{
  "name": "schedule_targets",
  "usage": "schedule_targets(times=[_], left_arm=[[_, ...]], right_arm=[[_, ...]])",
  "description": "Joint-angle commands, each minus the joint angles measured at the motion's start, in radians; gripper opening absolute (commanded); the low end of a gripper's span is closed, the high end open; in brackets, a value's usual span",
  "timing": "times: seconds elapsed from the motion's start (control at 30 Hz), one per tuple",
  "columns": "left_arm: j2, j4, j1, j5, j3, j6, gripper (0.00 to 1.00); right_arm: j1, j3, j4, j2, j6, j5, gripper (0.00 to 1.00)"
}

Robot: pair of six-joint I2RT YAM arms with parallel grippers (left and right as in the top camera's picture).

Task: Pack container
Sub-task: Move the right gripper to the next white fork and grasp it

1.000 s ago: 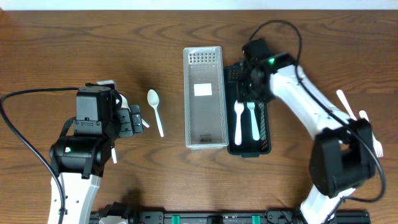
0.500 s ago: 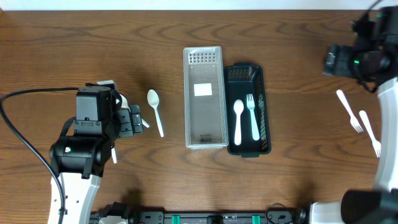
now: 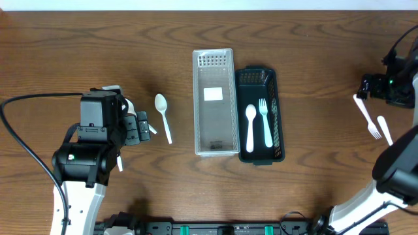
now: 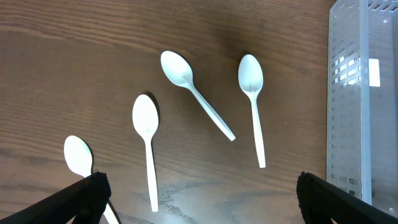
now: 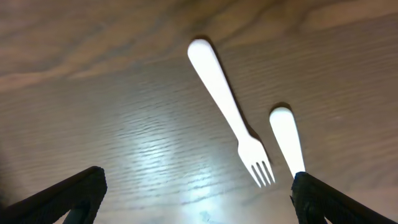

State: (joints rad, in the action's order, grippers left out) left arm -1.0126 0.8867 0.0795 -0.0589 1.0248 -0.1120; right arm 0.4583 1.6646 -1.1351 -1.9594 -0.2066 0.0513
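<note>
Right wrist view | your right jaws spread wide, empty | fork (image 5: 231,112) lies on worktop (image 5: 112,137) ahead, between them | long axis diagonal, prongs nearest you | left jaws also apart, farther off | black tray (image 3: 281,117) well apart, mid-worktop

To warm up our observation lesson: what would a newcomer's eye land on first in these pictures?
Mid-table, a clear tray stands beside a black basket that holds a white spoon and fork. Four spare spoons lie loose to the left, two spare forks at the far right.
</note>
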Motion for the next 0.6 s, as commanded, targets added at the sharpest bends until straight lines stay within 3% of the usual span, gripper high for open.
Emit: schedule_targets(times=[0.0,0.57], left_arm=[[-0.002,0.003,-0.005,-0.004,0.013,-0.010,0.98],[-0.002,0.003,-0.005,-0.004,0.013,-0.010,0.98]], right_arm=[[0.009,-0.004,0.010,-0.061,-0.045,-0.003,0.99],[0.012,-0.005,0.035,-0.247,-0.045,-0.029,0.97]])
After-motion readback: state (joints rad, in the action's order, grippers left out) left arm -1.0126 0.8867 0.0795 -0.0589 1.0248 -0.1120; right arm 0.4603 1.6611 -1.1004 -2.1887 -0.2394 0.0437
